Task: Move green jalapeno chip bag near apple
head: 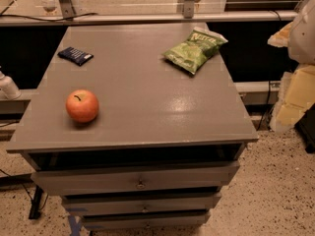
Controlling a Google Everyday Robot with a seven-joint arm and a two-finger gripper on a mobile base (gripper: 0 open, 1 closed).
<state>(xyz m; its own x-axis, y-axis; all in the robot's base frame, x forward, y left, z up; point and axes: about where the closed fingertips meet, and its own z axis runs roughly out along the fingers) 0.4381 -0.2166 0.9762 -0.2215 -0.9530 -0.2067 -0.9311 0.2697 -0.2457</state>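
The green jalapeno chip bag [195, 50] lies flat on the far right of the grey cabinet top [147, 97], its pale lettering toward the back. The apple [82, 105], red-orange with a short dark stem, stands near the front left of the top, well apart from the bag. My gripper [294, 93] shows as pale yellow and white parts at the right edge of the view, off the side of the cabinet and to the right of the bag. It holds nothing that I can see.
A small flat dark-blue packet [75, 56] lies at the back left of the top. The cabinet has several drawers [140, 181] below its front edge. A rail [147, 17] runs behind it. Speckled floor [275, 191] lies to the right.
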